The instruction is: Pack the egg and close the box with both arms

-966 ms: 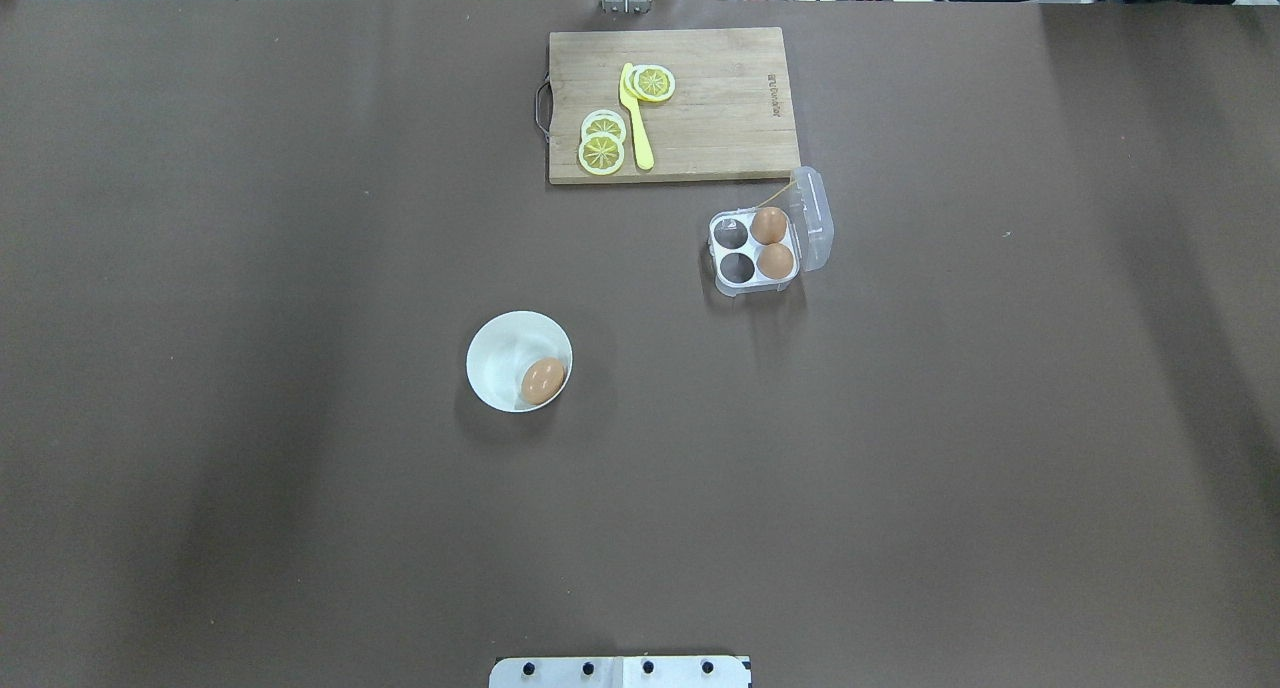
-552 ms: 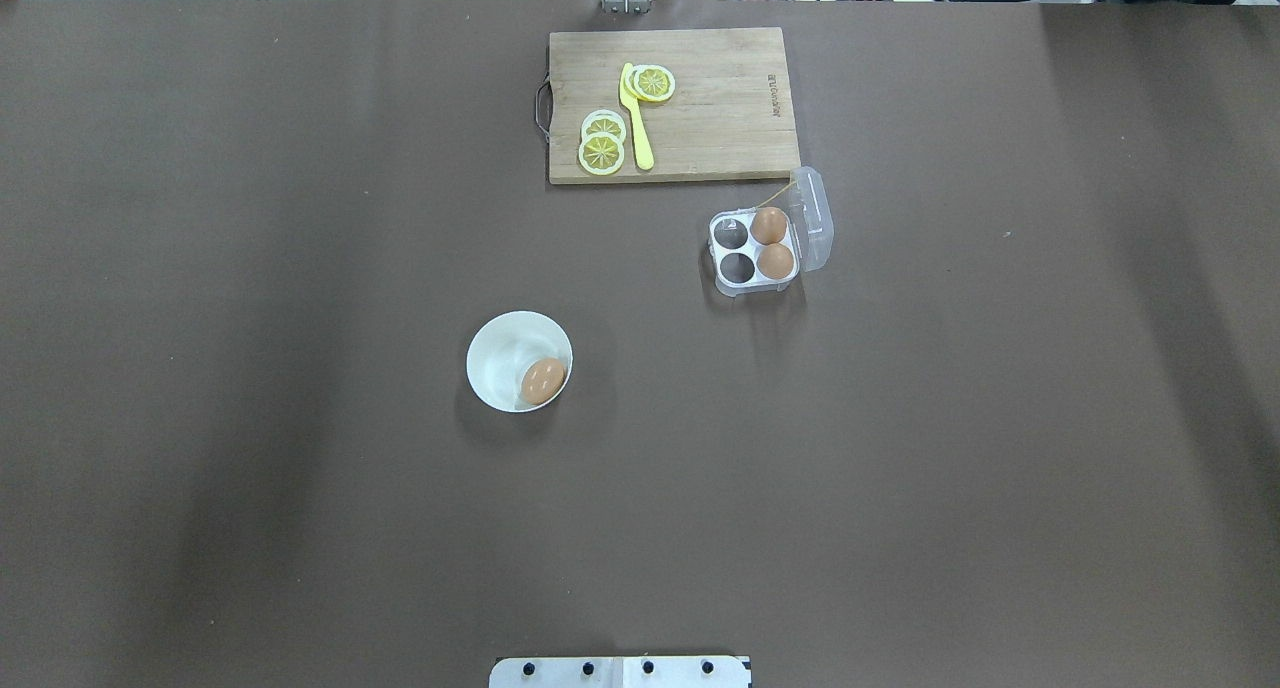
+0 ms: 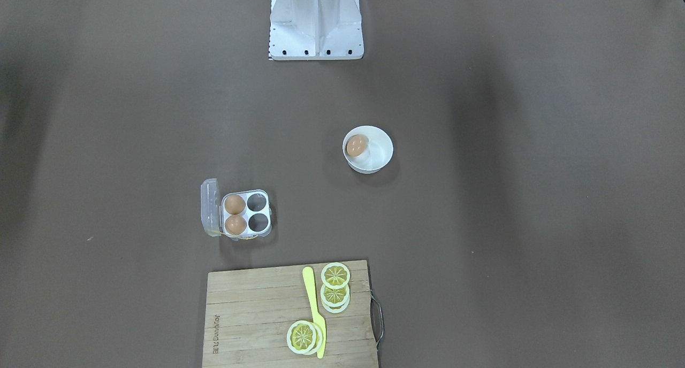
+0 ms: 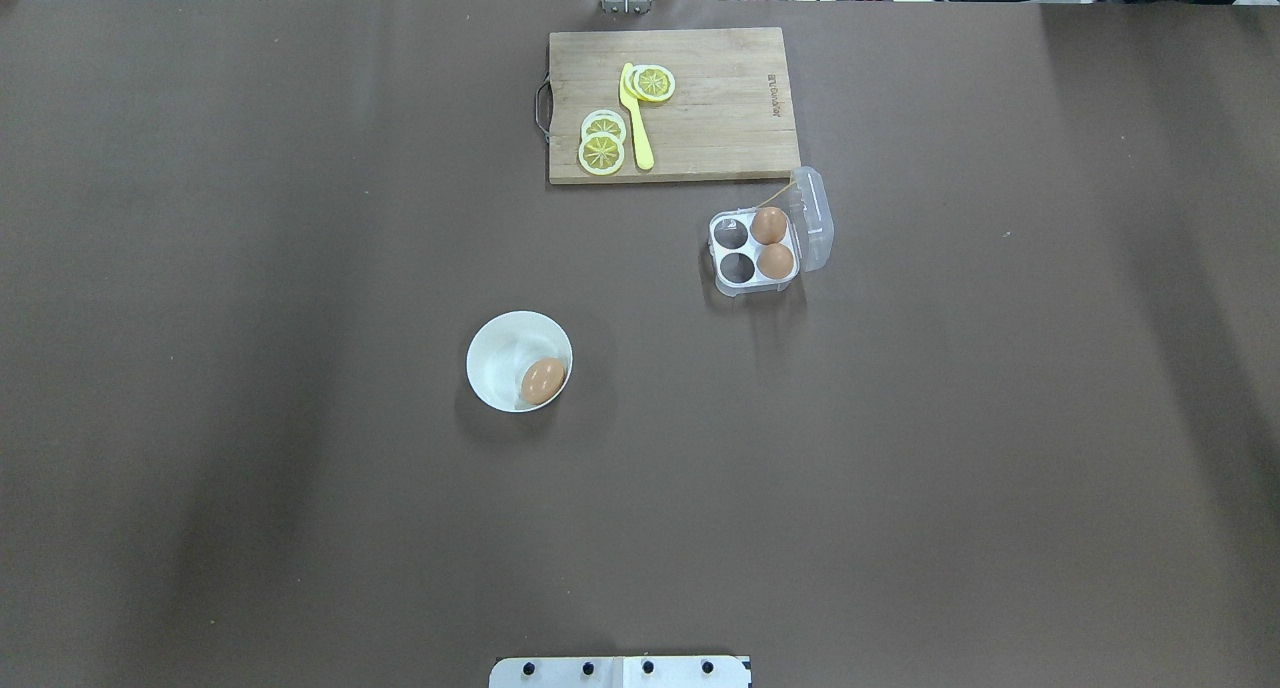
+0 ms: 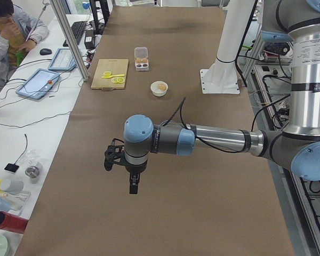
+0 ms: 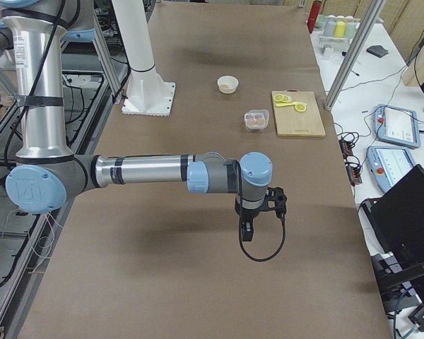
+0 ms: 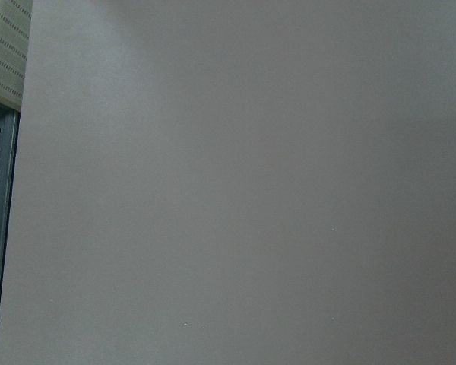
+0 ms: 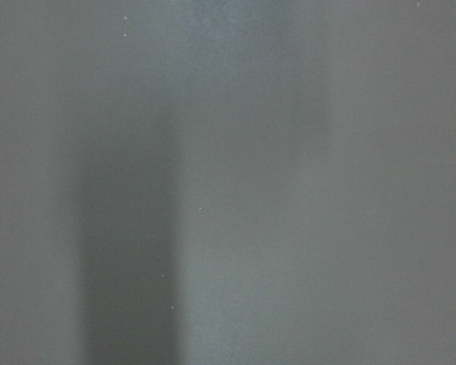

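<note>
Left gripper [image 5: 132,185] hangs over the brown table [image 5: 85,160], lower centre of the left-side view; right gripper [image 6: 246,233] does likewise, seen from the right side. Opening of either: cannot tell; nothing visibly held. Overhead, the egg [image 4: 543,380] lies in a white bowl [image 4: 495,353], left of centre. The box [image 4: 720,250], lid open, sits right of centre with two other eggs [image 4: 775,260].

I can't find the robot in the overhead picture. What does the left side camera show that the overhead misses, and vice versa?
Only exterior left: the grey tubular left arm with pale blue joint caps and a seated person. Only overhead: the small dark lettering on the wooden cutting board. Both: that board, the clear plastic egg carton and the round white bowl holding a brown egg.
</note>
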### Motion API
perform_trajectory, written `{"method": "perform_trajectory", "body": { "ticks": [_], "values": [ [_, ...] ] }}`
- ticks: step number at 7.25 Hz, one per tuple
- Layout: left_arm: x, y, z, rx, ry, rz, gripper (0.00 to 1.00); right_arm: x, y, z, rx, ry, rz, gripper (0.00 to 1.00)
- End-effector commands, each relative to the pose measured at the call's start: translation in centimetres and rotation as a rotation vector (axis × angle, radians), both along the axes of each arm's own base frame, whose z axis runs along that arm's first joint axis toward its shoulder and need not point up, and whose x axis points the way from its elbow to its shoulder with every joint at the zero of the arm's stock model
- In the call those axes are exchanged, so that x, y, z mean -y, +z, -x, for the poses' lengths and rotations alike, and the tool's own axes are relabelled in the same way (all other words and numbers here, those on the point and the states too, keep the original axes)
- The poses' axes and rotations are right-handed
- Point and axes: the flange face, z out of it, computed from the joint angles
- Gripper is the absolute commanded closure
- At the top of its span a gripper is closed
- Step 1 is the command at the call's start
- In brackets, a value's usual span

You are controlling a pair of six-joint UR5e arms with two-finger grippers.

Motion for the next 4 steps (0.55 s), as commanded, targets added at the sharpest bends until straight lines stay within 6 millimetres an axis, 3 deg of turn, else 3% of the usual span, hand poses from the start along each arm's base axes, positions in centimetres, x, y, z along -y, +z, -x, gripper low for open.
{"method": "perform_trajectory", "body": {
  "ticks": [1, 4],
  "values": [
    [-0.03, -0.31, -0.29, -0.031, 0.006, -0.012, 0.02, -0.60, -0.19, 0.30, 0.043, -0.001, 0.004, 0.00],
    [-0.10, -0.36, -0.44, -0.050, 0.006, -0.010, 0.02, -1.08, -0.53, 0.80, 0.108, -0.003, 0.011, 0.00]
  ]
}}
